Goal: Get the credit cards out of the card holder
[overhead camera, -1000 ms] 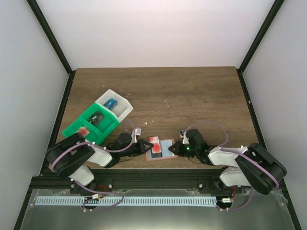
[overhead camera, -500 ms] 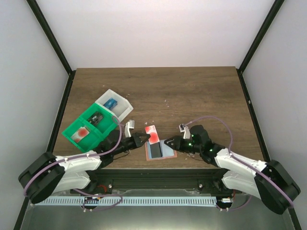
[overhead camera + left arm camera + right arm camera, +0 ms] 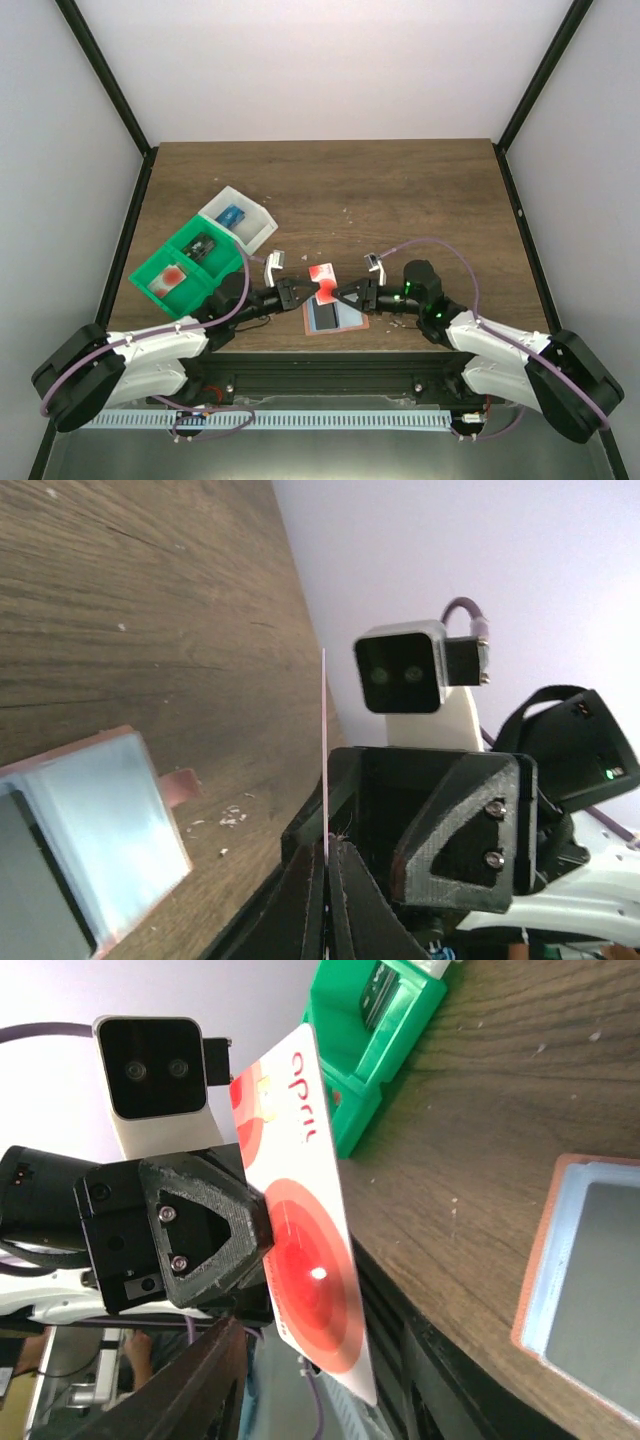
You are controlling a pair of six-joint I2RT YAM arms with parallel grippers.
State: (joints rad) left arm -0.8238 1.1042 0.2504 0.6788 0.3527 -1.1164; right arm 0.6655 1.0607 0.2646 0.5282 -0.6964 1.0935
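The card holder [image 3: 345, 318] lies open on the table near the front edge, light blue with salmon edging, a dark card [image 3: 322, 316] in its left panel. My left gripper [image 3: 306, 290] is shut on a red and white credit card [image 3: 322, 277] and holds it above the holder. In the left wrist view the card [image 3: 324, 740] is edge-on between my shut fingers [image 3: 326, 880]. My right gripper [image 3: 342, 292] is open. In the right wrist view its fingers [image 3: 215, 1390] stand on either side of the card's [image 3: 300, 1250] lower end without touching it.
A green tray [image 3: 160, 262] and a white tray [image 3: 258, 228] stand at the left, holding small blue, dark and red items. The green tray also shows in the right wrist view [image 3: 345, 1050]. The holder shows beside the front edge there [image 3: 545, 1260].
My left gripper has lifted the red and white card off the holder. My right gripper has moved left, and its open fingers now flank the card.
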